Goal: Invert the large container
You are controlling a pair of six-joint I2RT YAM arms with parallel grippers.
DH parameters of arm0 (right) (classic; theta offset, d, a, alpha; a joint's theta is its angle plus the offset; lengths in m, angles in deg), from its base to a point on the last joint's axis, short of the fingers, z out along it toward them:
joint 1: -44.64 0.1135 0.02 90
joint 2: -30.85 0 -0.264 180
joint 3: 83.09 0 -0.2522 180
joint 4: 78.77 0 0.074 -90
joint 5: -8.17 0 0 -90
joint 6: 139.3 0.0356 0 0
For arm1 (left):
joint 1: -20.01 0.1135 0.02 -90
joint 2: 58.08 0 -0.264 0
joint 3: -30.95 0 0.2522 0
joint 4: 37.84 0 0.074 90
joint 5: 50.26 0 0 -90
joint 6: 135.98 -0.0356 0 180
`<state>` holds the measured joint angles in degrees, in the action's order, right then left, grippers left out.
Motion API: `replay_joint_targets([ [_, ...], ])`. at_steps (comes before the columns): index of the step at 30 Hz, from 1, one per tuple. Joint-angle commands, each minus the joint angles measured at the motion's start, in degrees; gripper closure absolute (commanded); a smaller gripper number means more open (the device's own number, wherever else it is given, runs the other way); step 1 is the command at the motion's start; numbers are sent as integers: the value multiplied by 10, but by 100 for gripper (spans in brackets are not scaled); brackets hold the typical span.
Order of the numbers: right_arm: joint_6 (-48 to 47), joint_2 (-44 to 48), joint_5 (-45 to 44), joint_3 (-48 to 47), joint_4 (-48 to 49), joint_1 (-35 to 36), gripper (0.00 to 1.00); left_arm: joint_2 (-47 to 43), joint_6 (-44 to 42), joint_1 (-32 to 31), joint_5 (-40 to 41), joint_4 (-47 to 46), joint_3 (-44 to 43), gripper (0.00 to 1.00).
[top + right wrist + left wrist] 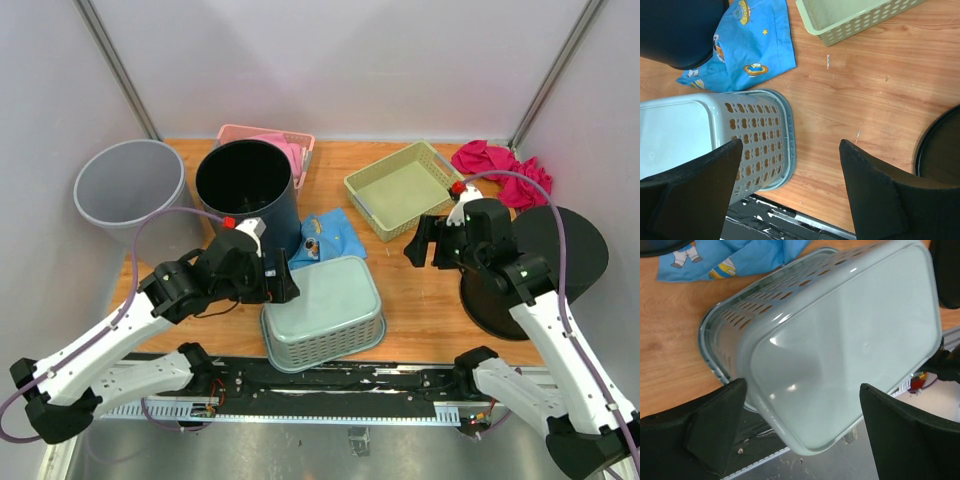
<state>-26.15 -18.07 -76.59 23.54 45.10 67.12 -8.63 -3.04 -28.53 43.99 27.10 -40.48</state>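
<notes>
Pale-blue perforated basket (323, 312) lies base-up at the wooden table's (420, 310) near edge, between the 2 arms. Only the top view shows the grey bin (128, 185) at far left. Left gripper (802, 410) hovers spread open over the basket's smooth base. Right gripper (790, 150) hangs open beside its rim, holding nothing. Cartoon-printed blue cloth (755, 45) lies just behind.

Wooden table (420, 300), pale grey walls (350, 60) on 3 sides w/ metal corner posts (118, 70), even light
</notes>
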Motion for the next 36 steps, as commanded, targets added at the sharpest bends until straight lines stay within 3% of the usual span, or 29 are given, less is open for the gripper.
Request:
replay_joint_targets([
  [1, -36, -19, -25, -22, -19, -7, 20, 17, 60, -30, 34, 17, 19, 1],
  [8, -40, -26, -26, -20, -24, -7, 19, 88, 68, -61, 58, -13, 30, 1],
  [17, -70, -31, -93, -61, -66, -7, 20, 150, 76, -81, -74, -283, 62, 1],
  [20, -85, -56, -111, -85, -68, -7, 20, 210, 64, -83, -92, -384, 44, 1],
  [23, -100, -97, -110, -126, -66, -7, 21, 274, 37, -84, -121, -427, -4, 1],
  [28, -122, -182, -107, -191, -35, -7, 21, 333, -24, -89, -139, -413, -86, 1],
  [36, -146, -386, -40, -329, -4, -7, 25, 219, -100, -57, -70, -231, -141, 1],
])
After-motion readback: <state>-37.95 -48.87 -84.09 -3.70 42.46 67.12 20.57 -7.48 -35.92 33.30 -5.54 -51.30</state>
